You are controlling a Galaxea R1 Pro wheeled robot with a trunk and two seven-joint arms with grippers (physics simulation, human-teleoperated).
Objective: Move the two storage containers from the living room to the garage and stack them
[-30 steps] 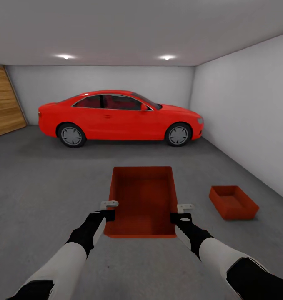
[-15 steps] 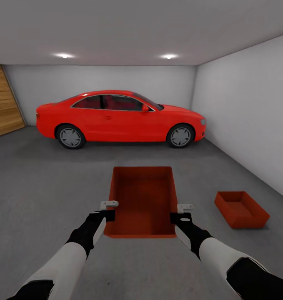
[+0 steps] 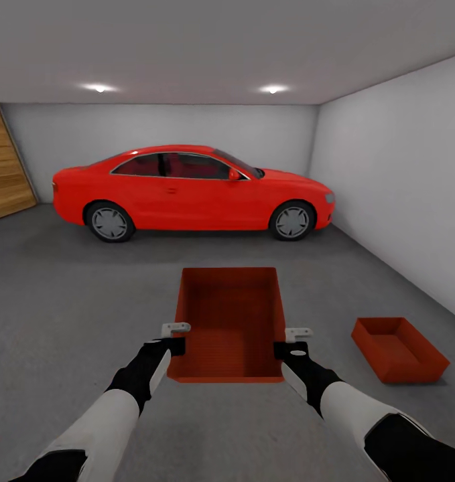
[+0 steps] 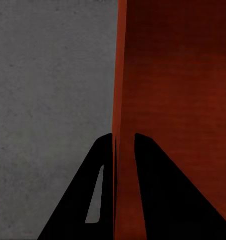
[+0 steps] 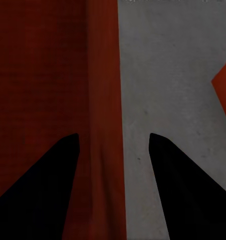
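Held container (image 3: 228,321); second container (image 3: 399,348) right, red car (image 3: 190,191) ahead.

A: Where's the light coming from?
B: Two ceiling spotlights (image 3: 100,88) at eleven and one o'clock; even, soft brightness, slight glare around each.
A: Shadows?
B: A faint one under the red car (image 3: 190,187). The wrist views look dimmer, with finger silhouettes pure black.
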